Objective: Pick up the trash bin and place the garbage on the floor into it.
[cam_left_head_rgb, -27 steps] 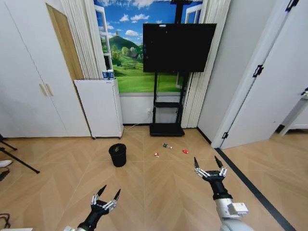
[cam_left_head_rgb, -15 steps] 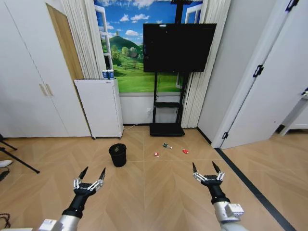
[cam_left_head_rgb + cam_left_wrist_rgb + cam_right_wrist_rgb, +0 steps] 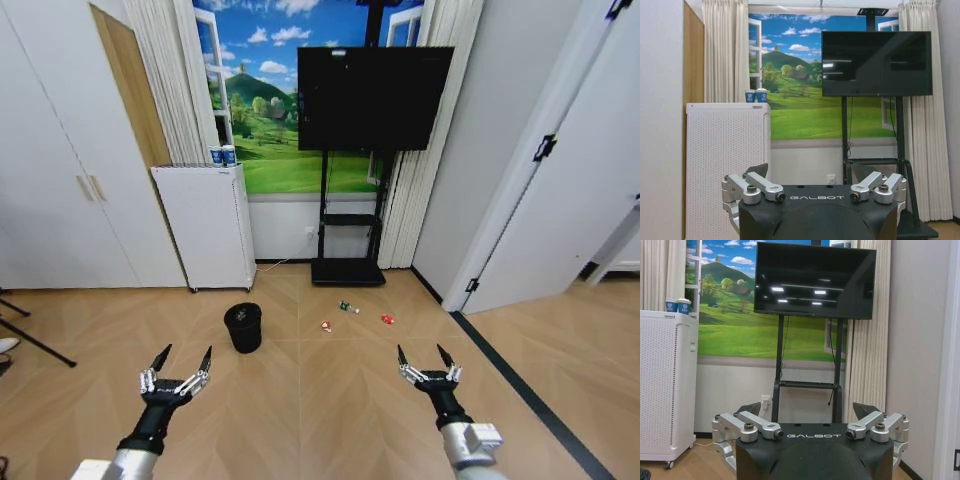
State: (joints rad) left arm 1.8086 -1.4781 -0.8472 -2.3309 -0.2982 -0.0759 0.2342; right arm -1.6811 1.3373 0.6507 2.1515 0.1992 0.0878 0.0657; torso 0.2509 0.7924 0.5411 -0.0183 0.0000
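Observation:
The trash bin (image 3: 243,327), a small round black wastebasket, stands upright on the wooden floor ahead, left of centre. The garbage lies to its right as three tiny scraps: a red-and-white one (image 3: 326,325), a green-and-clear plastic bottle and a red one (image 3: 386,320). My left gripper (image 3: 184,353) is held above the floor, nearer to me than the bin and a little to its left, open and empty. My right gripper (image 3: 420,352) hovers open on my side of the red scrap. Each wrist view shows its own gripper, left (image 3: 812,172) and right (image 3: 807,410), with fingers spread on nothing.
A tall white perforated cabinet (image 3: 205,225) with two cups (image 3: 222,155) stands against the back wall behind the bin. A TV (image 3: 372,100) on a black stand (image 3: 346,270) is behind the scraps. A tripod leg (image 3: 35,345) lies at the left; a white door (image 3: 560,200) is at the right.
My left gripper has risen and moved left, now higher than the right one. The right gripper has sunk slightly. The head view has shifted a little; bin and scraps lie as before.

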